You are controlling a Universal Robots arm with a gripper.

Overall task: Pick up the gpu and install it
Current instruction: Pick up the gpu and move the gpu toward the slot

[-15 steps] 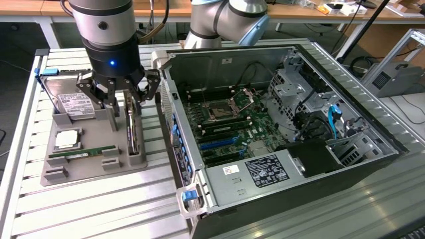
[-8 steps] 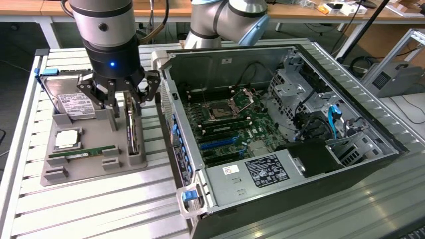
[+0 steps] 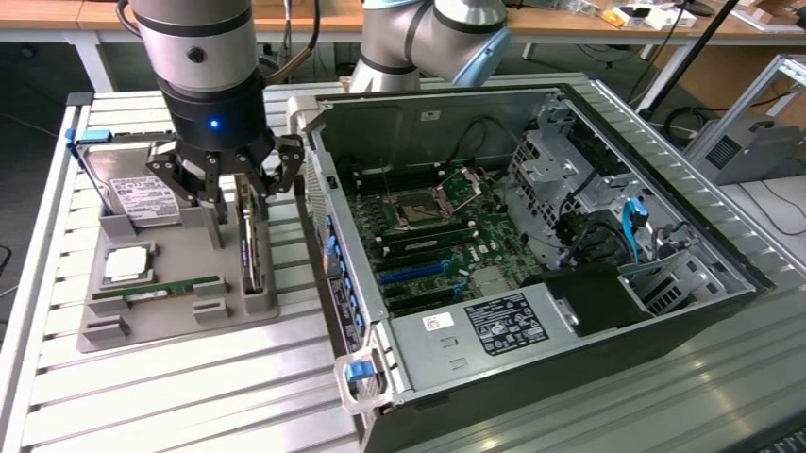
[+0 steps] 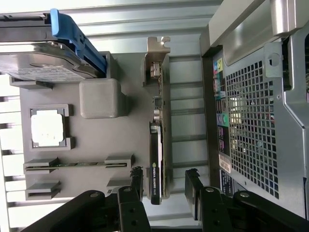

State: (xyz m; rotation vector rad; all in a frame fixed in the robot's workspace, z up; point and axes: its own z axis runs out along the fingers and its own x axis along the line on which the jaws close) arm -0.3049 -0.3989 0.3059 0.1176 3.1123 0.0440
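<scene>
Slatted metal table [image 3: 189,396] carrying a grey fixture tray [image 3: 176,316] and an open computer case [image 3: 403,118]. In the exterior view the tray lies at nine o'clock of the case, with a narrow strip of bare slats between tray edge and case wall. The gpu [image 3: 252,250] stands on its long edge in the tray slot nearest the case. The gripper [image 3: 240,203] hangs over it, fingers spread wide and straddling the card's upper edge without pinching it. A hard drive [image 3: 139,193], processor [image 3: 130,264] and memory stick [image 3: 158,290] lie at nine o'clock of the gpu.
</scene>
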